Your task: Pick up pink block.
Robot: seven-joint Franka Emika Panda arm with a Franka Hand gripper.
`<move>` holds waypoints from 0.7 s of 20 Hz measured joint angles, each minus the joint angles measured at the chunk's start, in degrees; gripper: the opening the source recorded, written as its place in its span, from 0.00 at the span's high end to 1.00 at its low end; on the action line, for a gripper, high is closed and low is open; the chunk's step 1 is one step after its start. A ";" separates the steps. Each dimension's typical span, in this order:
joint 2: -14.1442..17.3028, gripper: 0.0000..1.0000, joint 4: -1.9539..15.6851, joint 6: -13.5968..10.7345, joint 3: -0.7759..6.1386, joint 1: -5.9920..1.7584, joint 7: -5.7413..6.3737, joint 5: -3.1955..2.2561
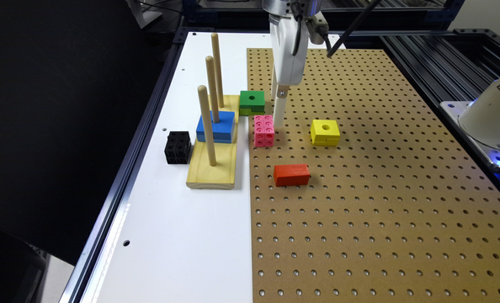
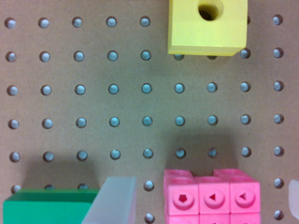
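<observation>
The pink block (image 1: pixel 263 130), built of small linked cubes, rests on the brown pegboard (image 1: pixel 380 202) close to its edge on the exterior view's left. My gripper (image 1: pixel 277 115) hangs low just behind it, pointing down. In the wrist view the pink block (image 2: pixel 211 197) lies between one pale fingertip (image 2: pixel 112 201) and a sliver of the other fingertip (image 2: pixel 294 192). The gap is wider than the block, and neither finger touches it. The gripper (image 2: pixel 203 198) is open and holds nothing.
A green block (image 1: pixel 251 102) sits just behind the pink one, and a yellow block (image 1: pixel 325 132) to the exterior view's right. A red block (image 1: pixel 291 174) lies nearer the front. A wooden base with three pegs (image 1: pixel 213 158) carries a blue block (image 1: pixel 216 126); a black cube block (image 1: pixel 177 147) stands beside it.
</observation>
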 joint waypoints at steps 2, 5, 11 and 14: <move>0.01 0.00 0.38 0.00 0.05 0.22 0.01 0.00; 0.08 0.00 0.78 0.00 0.34 0.23 0.02 0.00; 0.89 0.00 0.93 0.14 0.58 0.23 0.02 0.00; 2.42 0.00 1.39 0.93 0.58 0.23 0.02 0.00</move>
